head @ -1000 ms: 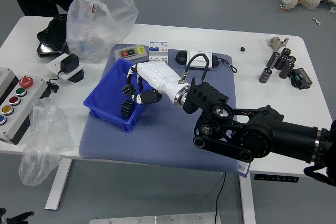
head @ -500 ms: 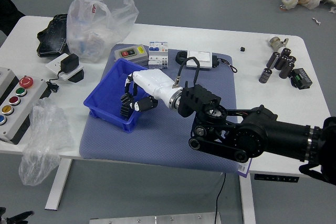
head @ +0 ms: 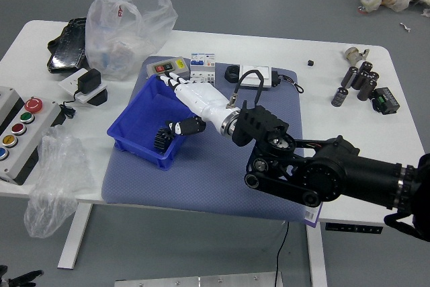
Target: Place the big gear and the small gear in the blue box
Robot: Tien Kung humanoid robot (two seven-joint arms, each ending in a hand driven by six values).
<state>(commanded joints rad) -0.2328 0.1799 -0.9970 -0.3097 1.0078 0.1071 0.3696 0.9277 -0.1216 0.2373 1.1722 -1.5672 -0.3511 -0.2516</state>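
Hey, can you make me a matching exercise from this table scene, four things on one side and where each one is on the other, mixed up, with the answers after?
Things
1. Robot's right hand
2. Black gear
3. Blue box
4. Red button

Places
A. Resting directly on the blue-grey mat
B. On the control panel at the left
C. Reaching over the box, fingers spread
D. Lying inside the box

Right pairs: 1-C, 2-D, 3-A, 4-B
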